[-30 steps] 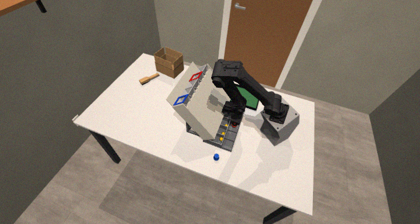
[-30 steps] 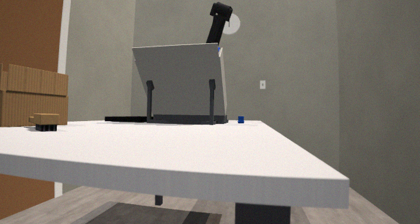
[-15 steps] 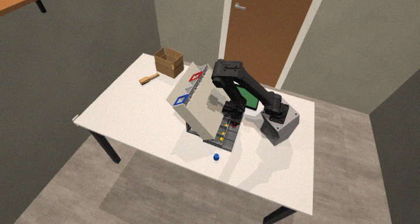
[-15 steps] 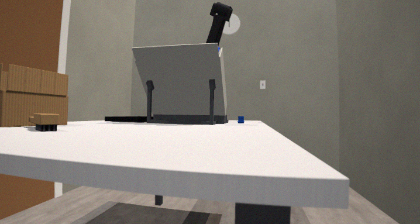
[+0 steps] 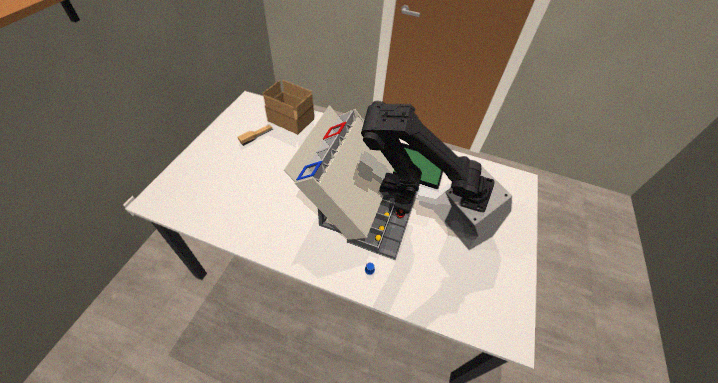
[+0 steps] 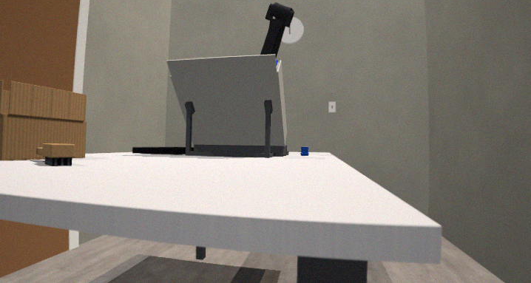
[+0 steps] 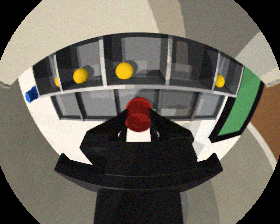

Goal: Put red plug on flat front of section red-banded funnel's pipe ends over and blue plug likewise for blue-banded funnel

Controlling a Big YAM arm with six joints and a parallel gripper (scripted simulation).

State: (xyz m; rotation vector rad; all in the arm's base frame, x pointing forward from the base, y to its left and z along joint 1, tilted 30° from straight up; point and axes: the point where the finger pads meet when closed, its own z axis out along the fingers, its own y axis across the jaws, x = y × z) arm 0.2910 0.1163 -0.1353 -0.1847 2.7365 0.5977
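My gripper is shut on the red plug and holds it over the flat front part of the dark sectioned tray, at its middle section; the plug also shows in the top view. Yellow marbles lie in several sections behind the front strip. The blue plug stands on the table in front of the tray and shows in the exterior view. The slanted cover carries the red-banded funnel and the blue-banded funnel at its top.
A green tray lies behind the arm. A cardboard box and a wooden brush sit at the table's far corner. The arm's grey base stands right of the tray.
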